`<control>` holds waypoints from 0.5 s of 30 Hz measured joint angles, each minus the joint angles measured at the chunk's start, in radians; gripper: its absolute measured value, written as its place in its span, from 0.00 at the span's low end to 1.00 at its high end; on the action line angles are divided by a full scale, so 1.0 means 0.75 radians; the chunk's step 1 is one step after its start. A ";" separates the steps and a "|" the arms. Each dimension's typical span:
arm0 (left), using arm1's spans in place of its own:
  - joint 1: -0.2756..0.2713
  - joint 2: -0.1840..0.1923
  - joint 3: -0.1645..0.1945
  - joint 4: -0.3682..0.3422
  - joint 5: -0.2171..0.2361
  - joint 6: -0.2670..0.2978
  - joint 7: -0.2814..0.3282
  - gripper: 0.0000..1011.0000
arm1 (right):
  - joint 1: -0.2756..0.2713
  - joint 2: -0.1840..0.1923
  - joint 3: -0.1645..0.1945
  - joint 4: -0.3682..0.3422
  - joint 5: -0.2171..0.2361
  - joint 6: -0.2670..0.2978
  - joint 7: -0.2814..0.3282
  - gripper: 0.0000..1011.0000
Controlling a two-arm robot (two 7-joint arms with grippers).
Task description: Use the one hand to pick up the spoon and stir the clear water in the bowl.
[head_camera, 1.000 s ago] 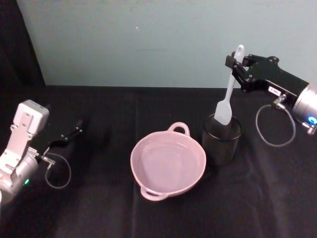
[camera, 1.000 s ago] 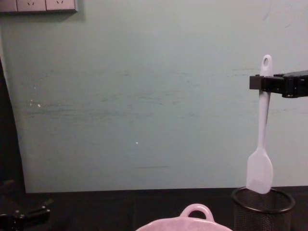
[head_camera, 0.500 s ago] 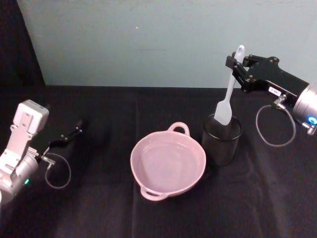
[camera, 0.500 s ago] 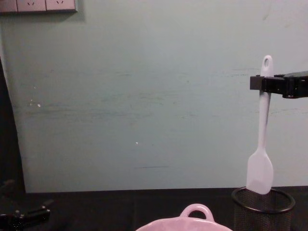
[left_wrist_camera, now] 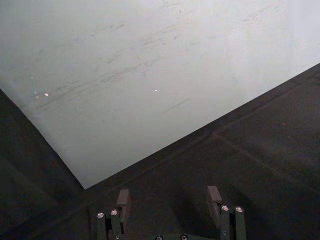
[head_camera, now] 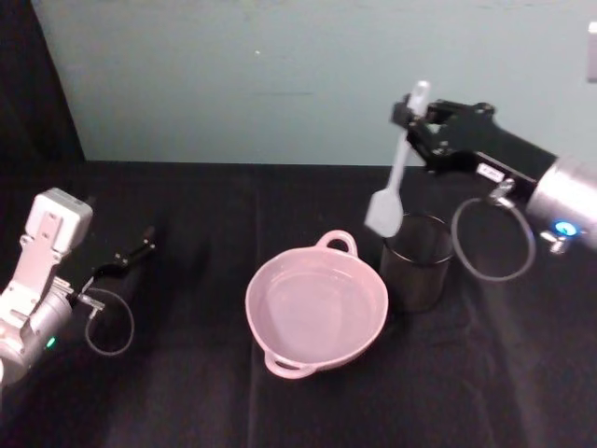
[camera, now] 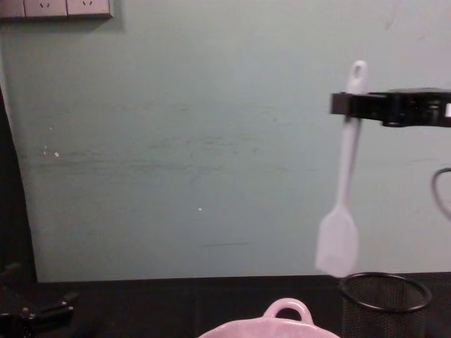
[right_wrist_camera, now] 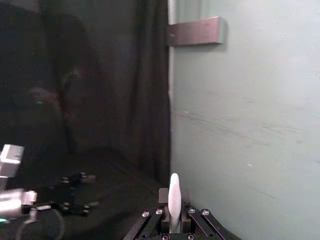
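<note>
My right gripper [head_camera: 409,117] is shut on the upper handle of the white spoon [head_camera: 391,177], which hangs in the air, paddle head down. In the chest view the spoon [camera: 343,190] hangs clear above the mesh cup's rim, held by the right gripper [camera: 347,104]. The spoon's handle tip [right_wrist_camera: 173,200] stands between the right gripper's fingers in the right wrist view. The pale pink bowl [head_camera: 316,305] with water sits at the table's middle, its loop handle [camera: 287,310] low in the chest view. My left gripper [head_camera: 140,251] rests open at the far left, also seen as the left gripper [left_wrist_camera: 170,202].
A black wire-mesh cup [head_camera: 416,261] stands just right of the bowl, its rim [camera: 385,290] low in the chest view. A black cloth [head_camera: 187,373] covers the table. A pale green wall [head_camera: 261,84] runs behind.
The right gripper has lifted the spoon up out of the mesh cup and carried it left, towards the bowl. The left arm has not moved.
</note>
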 joint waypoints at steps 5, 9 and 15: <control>0.000 0.000 0.000 0.000 0.000 0.000 0.000 0.99 | 0.027 -0.046 -0.058 0.025 -0.005 -0.006 0.028 0.11; 0.000 0.000 0.000 0.000 0.000 0.000 0.000 0.99 | 0.035 -0.077 -0.116 0.063 -0.023 -0.020 0.051 0.11; 0.000 0.000 0.000 0.000 0.000 0.000 0.000 0.99 | 0.011 -0.103 -0.164 0.110 -0.045 -0.066 0.077 0.12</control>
